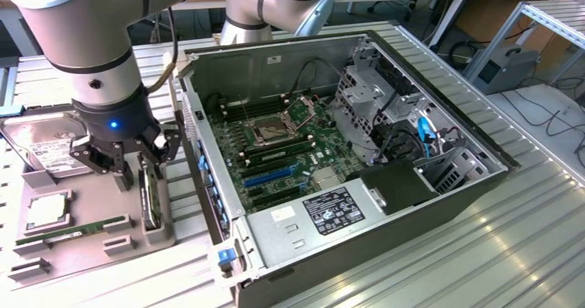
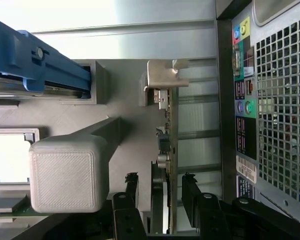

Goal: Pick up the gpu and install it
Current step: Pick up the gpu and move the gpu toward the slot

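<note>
The gpu [image 1: 147, 200] is a thin dark card standing on edge in a slot of the grey parts tray [image 1: 92, 257], at the exterior view's left beside the open computer case. My gripper [image 1: 130, 163] hangs just above it. From the wrist, the gpu [image 2: 166, 145] runs away from me with its silvery bracket [image 2: 162, 80] at the far end. My gripper [image 2: 160, 186] is open and straddles the card's near end. One black fingertip [image 2: 131, 184] sits on each side, with a small gap to the card.
The tray also holds a silver hard drive [image 1: 46, 144], a processor [image 1: 46, 211] and a green memory stick [image 1: 73, 230]. The open case [image 1: 429, 185] shows the motherboard with a blue slot [image 1: 268, 175]. The case's rear panel [image 2: 280, 100] stands close beside the card.
</note>
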Tool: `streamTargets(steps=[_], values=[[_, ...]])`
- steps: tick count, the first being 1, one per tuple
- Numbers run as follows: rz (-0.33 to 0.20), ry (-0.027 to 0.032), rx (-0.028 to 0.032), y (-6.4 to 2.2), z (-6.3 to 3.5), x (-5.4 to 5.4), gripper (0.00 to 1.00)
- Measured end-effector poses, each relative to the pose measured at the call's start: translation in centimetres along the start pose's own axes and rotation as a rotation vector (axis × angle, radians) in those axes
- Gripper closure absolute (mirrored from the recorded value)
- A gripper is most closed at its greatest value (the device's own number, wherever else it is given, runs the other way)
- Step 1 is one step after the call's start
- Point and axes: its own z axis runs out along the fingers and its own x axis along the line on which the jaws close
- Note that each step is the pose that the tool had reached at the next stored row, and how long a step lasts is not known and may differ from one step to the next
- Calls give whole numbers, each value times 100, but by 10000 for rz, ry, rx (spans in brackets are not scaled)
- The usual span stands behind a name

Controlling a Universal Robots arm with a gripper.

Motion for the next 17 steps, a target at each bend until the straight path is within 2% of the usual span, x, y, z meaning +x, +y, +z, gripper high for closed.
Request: streamTargets(steps=[11, 12, 13, 15, 17], values=[[0, 0, 2, 0, 26, 21, 52], [0, -1, 2, 0, 27, 21, 53], [-1, -1, 2, 0, 26, 21, 60], [-1, -1, 2, 0, 26, 21, 60], [-1, 0, 2, 0, 26, 21, 71]])
